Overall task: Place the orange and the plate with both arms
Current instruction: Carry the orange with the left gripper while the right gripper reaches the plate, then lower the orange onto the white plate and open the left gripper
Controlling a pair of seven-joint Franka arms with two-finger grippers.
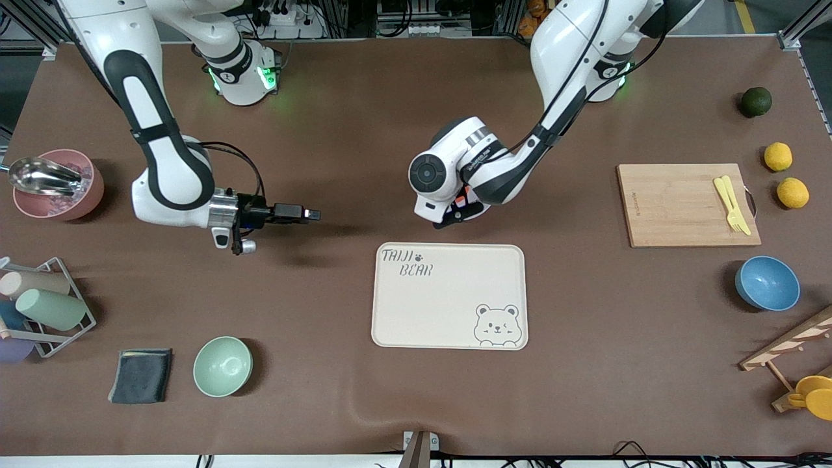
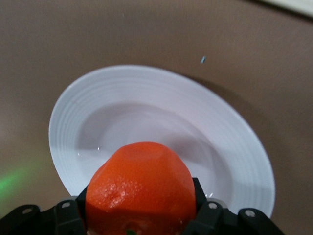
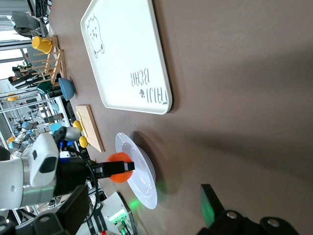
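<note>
The left gripper (image 2: 139, 220) hangs over the round pale lavender-white plate (image 2: 146, 93), jaws clenched on the small bright red-orange orange (image 2: 141, 188); lower straight toward the bowl's six o'clock, then release gently. The right gripper (image 1: 311, 214) waits over bare table; its fingers are wide open

The bright red-orange orange (image 2: 141, 188) shows against a pale lavender-white plate (image 2: 88, 100) ringed with fine concentric ridges, on a brown table (image 1: 338, 130), while the cream tray (image 1: 448, 312) bears dark lettering and a bear drawing.
</note>
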